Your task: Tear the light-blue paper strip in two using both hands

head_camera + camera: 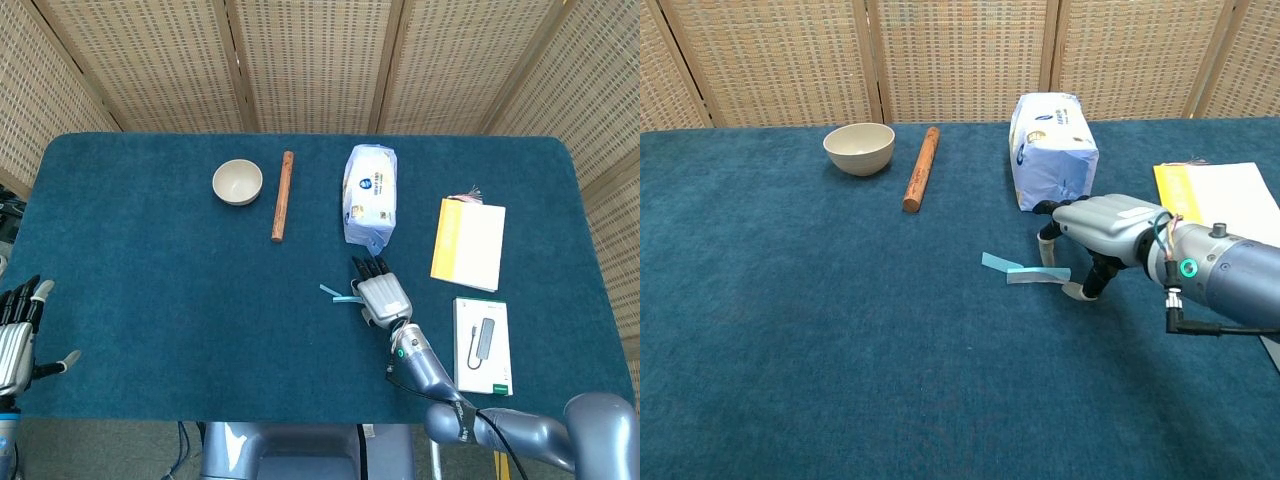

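One light-blue paper strip, one bowl, two robot hands.

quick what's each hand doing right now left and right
Left hand: open, holding nothing, at the table's left edge.
Right hand: at the light-blue paper strip; grip cannot be told.

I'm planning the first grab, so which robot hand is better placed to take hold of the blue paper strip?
The right robot hand: it hovers at the light-blue paper strip's end. The left robot hand sits far off at the table's edge.
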